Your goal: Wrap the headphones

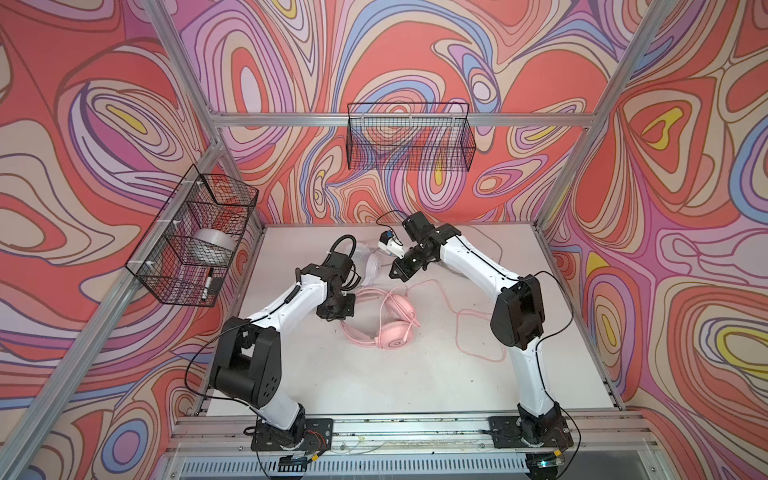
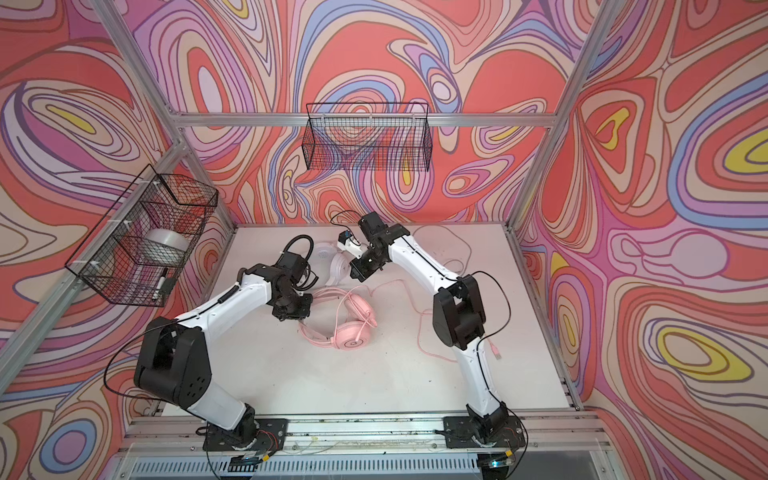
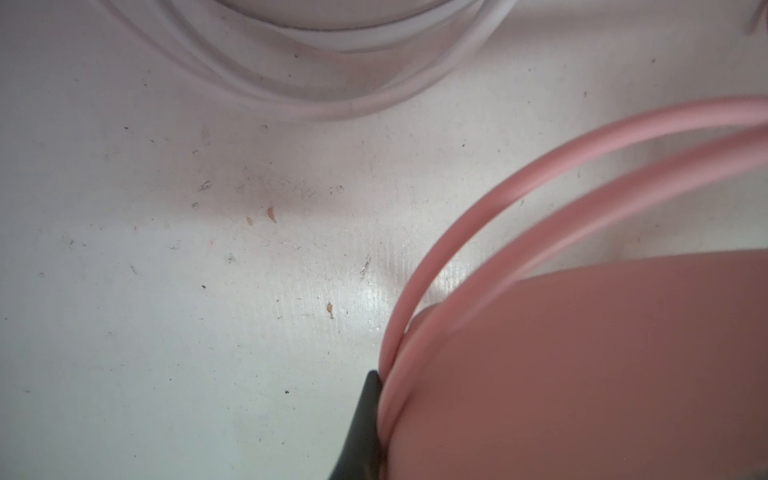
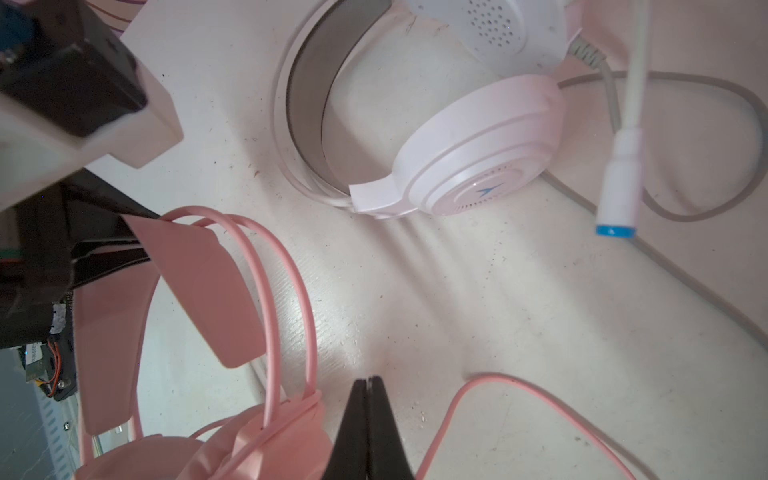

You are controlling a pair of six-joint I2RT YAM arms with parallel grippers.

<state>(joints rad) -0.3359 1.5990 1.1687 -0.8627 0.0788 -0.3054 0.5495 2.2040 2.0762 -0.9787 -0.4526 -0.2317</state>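
While the left claw (image 1: 338, 311) is pinching the pink headset (image 1: 390, 332) by its band at mid-frame, the right claw (image 1: 395, 275) is hovering fully closed and empty, just right of the white headset (image 1: 373, 266).

closed hand (image 4: 368, 384), pink headset (image 4: 199, 291) just beside, white headset (image 4: 478, 158) apart

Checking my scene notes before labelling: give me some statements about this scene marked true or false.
1. The pink headset lies nearer the arm bases than the white headset. True.
2. The right hand grips the pink cord. False: it is shut on nothing, the cord lying beside it.
3. The tape roll lies beside the pink headset. False: it sits in the side basket.
4. The left hand is closed on the pink headset's headband. True.
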